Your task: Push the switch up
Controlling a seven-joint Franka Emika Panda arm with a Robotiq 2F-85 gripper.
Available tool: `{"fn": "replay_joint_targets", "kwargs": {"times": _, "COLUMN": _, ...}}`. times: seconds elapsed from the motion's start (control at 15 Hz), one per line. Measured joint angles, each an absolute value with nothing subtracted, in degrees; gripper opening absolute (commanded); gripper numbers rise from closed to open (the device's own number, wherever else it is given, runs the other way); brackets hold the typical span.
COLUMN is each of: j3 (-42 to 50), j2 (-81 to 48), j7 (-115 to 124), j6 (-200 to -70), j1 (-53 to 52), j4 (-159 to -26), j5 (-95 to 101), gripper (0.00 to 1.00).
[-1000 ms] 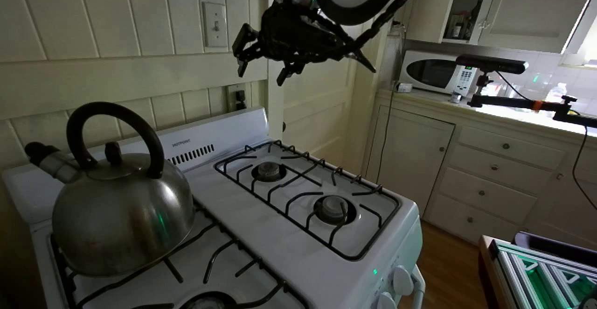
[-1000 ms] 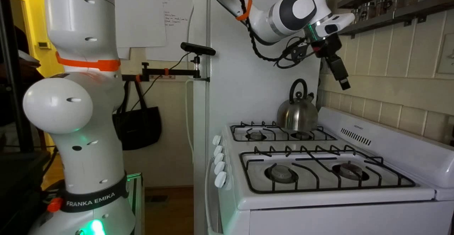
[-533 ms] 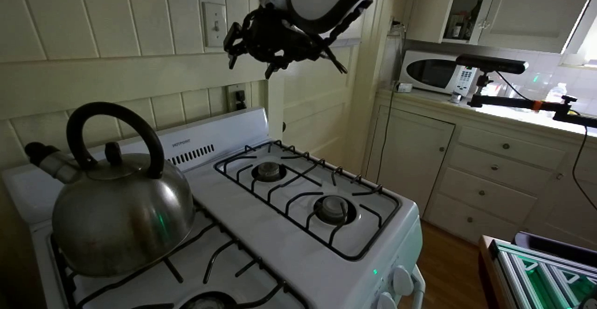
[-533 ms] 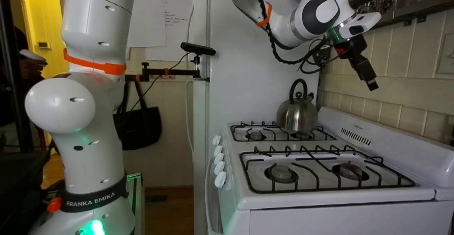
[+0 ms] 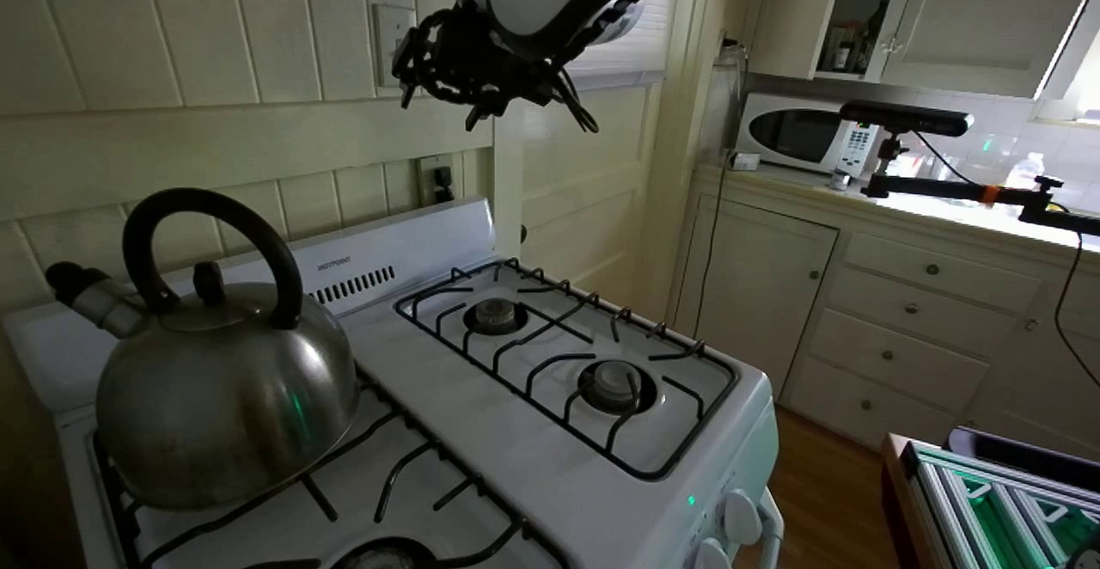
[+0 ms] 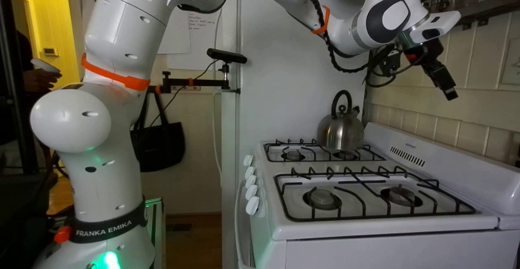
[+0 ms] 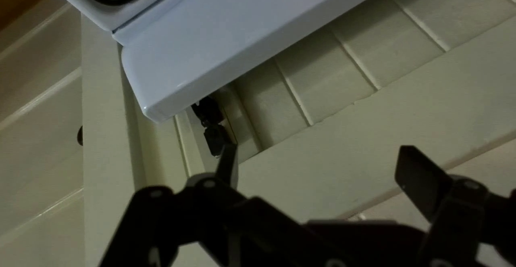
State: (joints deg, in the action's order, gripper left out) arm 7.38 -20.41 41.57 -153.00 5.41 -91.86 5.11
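Switch (image 5: 387, 32), an upright cream-white plate, sits on the panelled wall (image 5: 266, 27) above the back of the stove (image 5: 438, 388), toward one end; in an exterior view part of it is covered and its toggle cannot be made out. Nearest, toward the stove's opposite end, a steel kettle (image 5: 223, 406) stands upright at the rear, black handle (image 5: 193, 199) raised, spout (image 5: 107, 307) turned to the back corner at that end. White knobs (image 5: 741, 516) line the stove's front, and round burner caps (image 5: 612, 380) show on its top. Above the stove's back, before the wall, hangs the black pincer (image 7: 318, 168), tilted, with its tips pointing down and wallward. Its jaws stand wide apart, with wall showing between them in the wrist view; how near it comes to the switch cannot be told. The white arm (image 6: 384, 17) carrying it reaches over from the stove's front. Low on the wall, just above the stove's back panel (image 5: 438, 238), an outlet (image 5: 427, 175) holds a black plug (image 5: 443, 178). Well beyond the stove, a white microwave (image 5: 795, 132) stands on a desk (image 5: 791, 186) with drawers (image 5: 962, 315) beneath, and a cupboard (image 5: 980, 27) hangs higher up.
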Motion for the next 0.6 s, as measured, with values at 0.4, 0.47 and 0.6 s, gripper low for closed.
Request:
{"fn": "replay_joint_targets", "kwargs": {"times": 0.4, "j3": 8.1, "j2": -20.8, "j7": 41.3, "j6": -153.0, "j1": 5.0, "j4": -91.3, "j5": 4.9, "gripper": 1.0}}
{"fn": "replay_joint_targets", "kwargs": {"times": 0.47, "j3": 8.1, "j2": -20.8, "j7": 41.3, "j6": -153.0, "j1": 5.0, "j4": -91.3, "j5": 4.9, "gripper": 1.0}}
{"fn": "replay_joint_targets", "kwargs": {"times": 0.6, "j3": 8.2, "j2": -20.8, "j7": 41.3, "j6": -153.0, "j1": 4.9, "j4": -91.3, "j5": 4.9, "gripper": 1.0}}
